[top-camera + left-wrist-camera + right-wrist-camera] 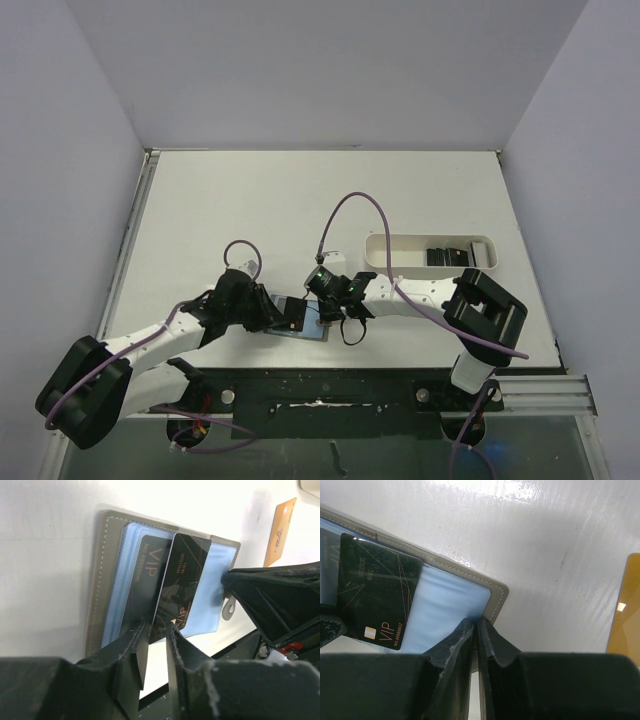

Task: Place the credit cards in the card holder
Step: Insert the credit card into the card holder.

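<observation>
Seeing white tray (pixel 395 255) sitting at table's far right, dark credit cards (pixel 449 256) lying inside. Card holder (pixel 102 555) lying open near front edge, VIP card (pixel 142 585) sitting in blue pocket, second black card (pixel 182 580) leaning over lining. Right gripper (pixel 476 622) pinching card holder's edge. Left gripper (pixel 159 630) standing slightly spread, second black card's end sitting between fingers (pixel 135 650); can't tell if gripping. Orange card (pixel 280 532) lying on white table (pixel 250 200), grey walls (pixel 330 70) enclosing.

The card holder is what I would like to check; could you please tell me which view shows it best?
Left wrist view: the holder lies open, blue pockets and two black cards plain. Right wrist shows only about half of it, pinched by the right gripper; the top view only a small blue patch.
</observation>
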Controlling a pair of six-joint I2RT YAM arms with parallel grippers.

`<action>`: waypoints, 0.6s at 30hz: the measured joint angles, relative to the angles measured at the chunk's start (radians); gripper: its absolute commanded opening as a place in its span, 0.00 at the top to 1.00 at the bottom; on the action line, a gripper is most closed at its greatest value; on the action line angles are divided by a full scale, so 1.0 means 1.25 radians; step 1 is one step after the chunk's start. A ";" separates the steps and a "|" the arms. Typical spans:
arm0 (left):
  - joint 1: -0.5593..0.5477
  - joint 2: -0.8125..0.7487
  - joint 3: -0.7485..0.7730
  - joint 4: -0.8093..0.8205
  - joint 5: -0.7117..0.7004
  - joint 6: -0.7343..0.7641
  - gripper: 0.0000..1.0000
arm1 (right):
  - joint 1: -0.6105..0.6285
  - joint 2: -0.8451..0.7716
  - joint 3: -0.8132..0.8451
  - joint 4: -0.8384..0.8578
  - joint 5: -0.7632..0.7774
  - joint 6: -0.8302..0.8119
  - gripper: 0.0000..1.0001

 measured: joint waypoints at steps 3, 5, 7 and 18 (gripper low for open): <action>0.000 0.004 0.000 -0.003 -0.006 0.002 0.91 | 0.000 0.000 0.000 0.000 0.000 0.000 0.90; 0.000 0.007 0.000 -0.003 -0.007 0.003 0.94 | 0.000 0.000 0.000 0.000 0.000 -0.001 0.90; 0.000 0.007 -0.001 -0.003 -0.007 0.005 0.98 | 0.000 0.000 0.000 0.000 0.000 -0.002 0.90; 0.000 0.009 -0.018 0.039 0.029 0.005 1.00 | 0.000 0.000 0.000 0.001 0.000 -0.003 0.90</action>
